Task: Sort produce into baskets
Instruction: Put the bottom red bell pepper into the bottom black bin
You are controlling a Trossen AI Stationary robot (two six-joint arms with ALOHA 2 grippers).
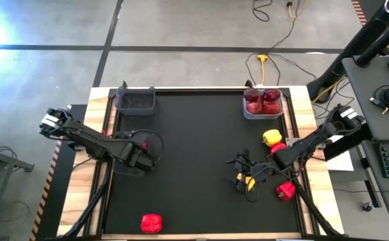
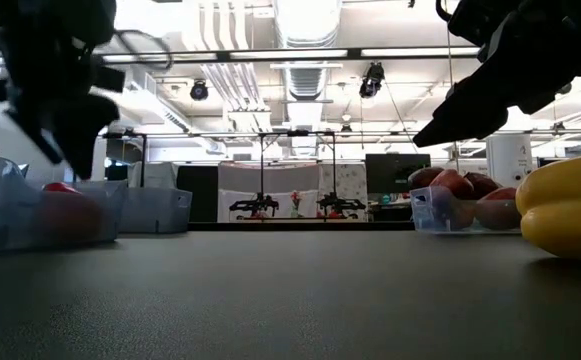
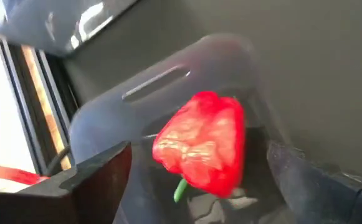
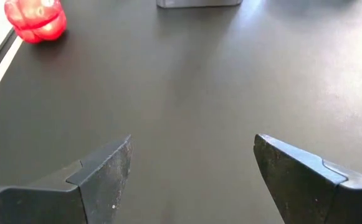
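Desk — black mat, wood edges. Far right corner: clear basket with dark maroon fruits. Far left corner: dark basket, contents not legible. A third, clear basket sits under the left arm, mostly hidden from above; it shows in the left wrist view with one red pepper inside.

Left claw hangs above that basket, spread wide, holding nothing. Right claw also wide open and empty, over bare mat right of centre.

Loose produce: red pepper at the near edge, yellow pepper and red pepper near the right arm. Something yellow by the right claw's fingers in the high view — pepper or claw part, cannot tell.

Judgement: peppers look glossy, light, lobed, likely slippery; grip across the widest shoulders, not the stem.
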